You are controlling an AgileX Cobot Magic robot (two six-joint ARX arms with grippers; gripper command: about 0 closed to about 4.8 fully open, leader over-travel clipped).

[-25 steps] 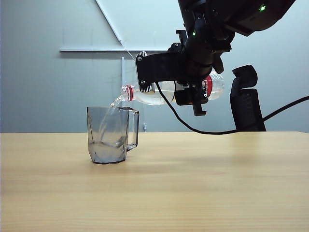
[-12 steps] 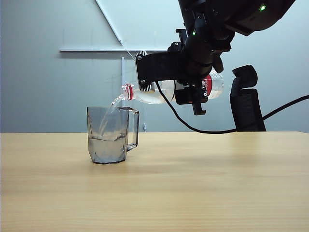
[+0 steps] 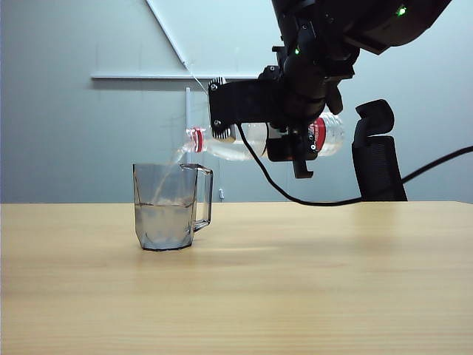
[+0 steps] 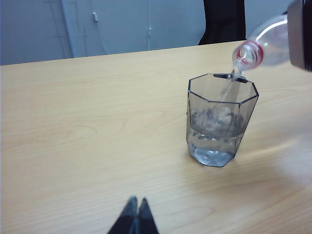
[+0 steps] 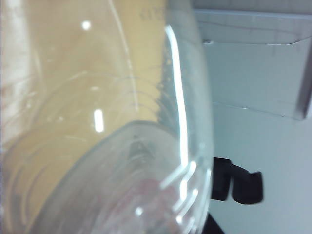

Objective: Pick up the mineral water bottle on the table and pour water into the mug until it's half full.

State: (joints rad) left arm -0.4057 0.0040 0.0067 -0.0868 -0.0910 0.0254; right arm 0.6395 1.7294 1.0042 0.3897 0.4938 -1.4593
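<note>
Right gripper — jaws clamped partway on the mineral water bottle, held near level above the counter, its red-ringed neck at 9 o'clock. The label shows only as a red band; no writing legible. Water streams from the mouth into the mug, standing on the counter at about 8 o'clock from the gripper. Left gripper — jaws closed, tips together, empty, above bare counter near the mug.

Mineral water bottle is lying level above the table, neck over the mug standing left of centre.
</note>
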